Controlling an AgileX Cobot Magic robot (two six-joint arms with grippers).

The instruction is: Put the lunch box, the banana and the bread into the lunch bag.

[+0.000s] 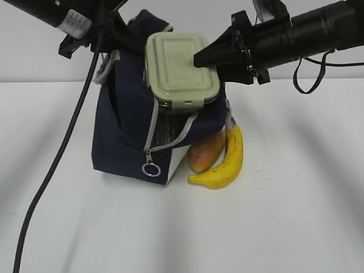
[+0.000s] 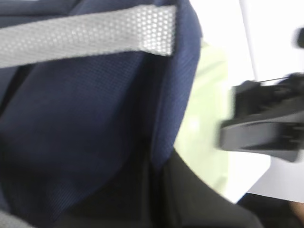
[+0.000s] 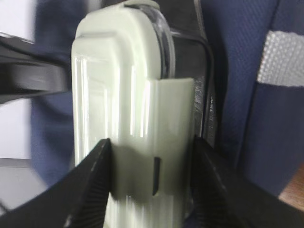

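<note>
Yellow banana (image 1: 223,165) and bread (image 1: 205,152) touching, on table (image 1: 296,216) beside lunch bag (image 1: 128,136) | right gripper (image 1: 207,58) clamps lunch box (image 1: 181,68), tilted in bag's mouth | left gripper (image 1: 116,28) pressed together, on the bag's rear fabric.

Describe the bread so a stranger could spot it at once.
Find the navy lunch bag in the middle of the white table. At its front right corner the bread leans against it, tucked behind the banana. It is the short, oval, orange-brown roll, not the long curved yellow fruit.
</note>
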